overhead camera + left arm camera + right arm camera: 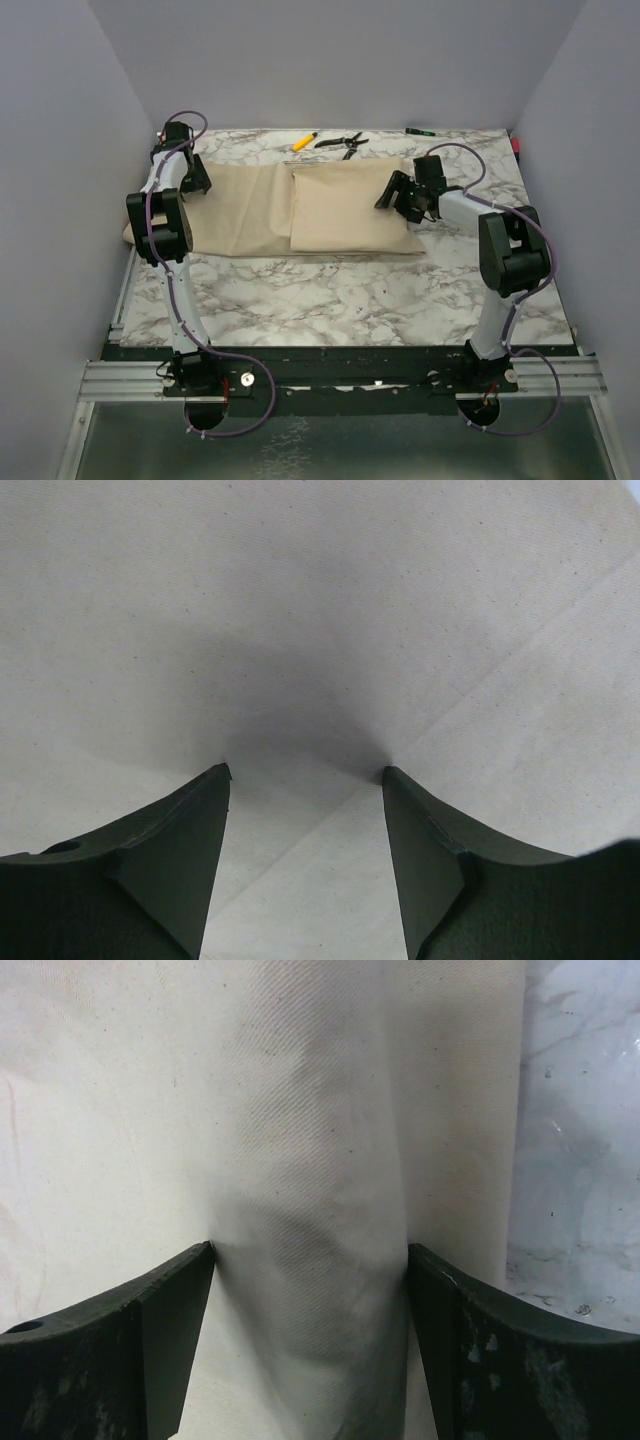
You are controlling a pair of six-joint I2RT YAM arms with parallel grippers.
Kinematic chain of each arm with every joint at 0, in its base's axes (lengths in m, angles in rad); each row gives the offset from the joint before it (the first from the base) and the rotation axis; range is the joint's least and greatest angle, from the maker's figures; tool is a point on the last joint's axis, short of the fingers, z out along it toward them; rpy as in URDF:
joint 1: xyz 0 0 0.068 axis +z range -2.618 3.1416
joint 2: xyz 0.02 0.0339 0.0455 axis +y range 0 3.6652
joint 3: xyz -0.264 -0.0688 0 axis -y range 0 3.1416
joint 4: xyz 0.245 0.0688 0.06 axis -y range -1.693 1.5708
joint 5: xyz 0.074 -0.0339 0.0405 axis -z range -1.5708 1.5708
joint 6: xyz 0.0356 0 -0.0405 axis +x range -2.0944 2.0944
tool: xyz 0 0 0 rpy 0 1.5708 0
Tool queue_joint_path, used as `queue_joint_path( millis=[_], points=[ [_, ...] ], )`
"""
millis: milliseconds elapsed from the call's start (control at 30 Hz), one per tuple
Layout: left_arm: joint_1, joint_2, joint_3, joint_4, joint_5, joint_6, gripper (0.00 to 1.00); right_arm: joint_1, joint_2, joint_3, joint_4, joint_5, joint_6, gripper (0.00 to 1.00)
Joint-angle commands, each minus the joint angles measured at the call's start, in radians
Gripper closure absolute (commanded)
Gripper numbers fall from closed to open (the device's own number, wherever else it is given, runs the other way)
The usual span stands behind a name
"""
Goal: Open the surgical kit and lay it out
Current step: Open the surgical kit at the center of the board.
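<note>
The beige cloth wrap [340,210] lies on the far half of the marble table, still folded over a flat bundle. One flap [240,205] is spread out to the left. My left gripper [195,182] is open at the flap's far left edge, its tips down on flat cloth [320,630] in the left wrist view [305,772]. My right gripper [392,198] is open at the bundle's right end, and in the right wrist view [310,1250] it straddles a raised fold of cloth [320,1140]. The tray, clamps, tweezers and gauze balls are hidden.
A yellow pen [304,141] and black-handled pliers [342,143] lie just behind the wrap. A small green item [420,131] sits at the back edge. Bare marble table [330,290] lies between the wrap and the arm bases, and shows right of the cloth [580,1160].
</note>
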Motion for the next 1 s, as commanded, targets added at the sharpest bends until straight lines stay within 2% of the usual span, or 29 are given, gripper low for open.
queue_joint_path(
  millis=[0, 200, 400, 633, 767, 867, 967],
  points=[
    [0.038, 0.076, 0.009, -0.022, -0.042, -0.013, 0.36, 0.027, 0.044, 0.022, 0.009, -0.057, 0.01, 0.2],
    [0.041, 0.09, 0.057, -0.022, -0.017, -0.033, 0.36, 0.03, 0.049, 0.051, 0.037, -0.086, -0.017, 0.24],
    [0.045, 0.077, 0.082, -0.032, -0.012, -0.041, 0.36, 0.032, 0.021, 0.075, 0.016, -0.049, -0.046, 0.25],
    [0.046, -0.027, 0.105, -0.041, 0.079, -0.005, 0.36, 0.043, -0.058, 0.163, -0.193, 0.264, -0.106, 0.18],
    [0.047, -0.097, 0.101, -0.049, 0.081, 0.009, 0.36, 0.082, -0.104, 0.218, -0.295, 0.456, -0.158, 0.15],
    [0.047, -0.149, 0.074, -0.05, 0.101, 0.002, 0.36, 0.16, -0.122, 0.249, -0.314, 0.525, -0.221, 0.14],
    [0.047, -0.205, 0.034, -0.049, 0.128, -0.014, 0.36, 0.276, -0.123, 0.283, -0.301, 0.527, -0.311, 0.14]
  ],
)
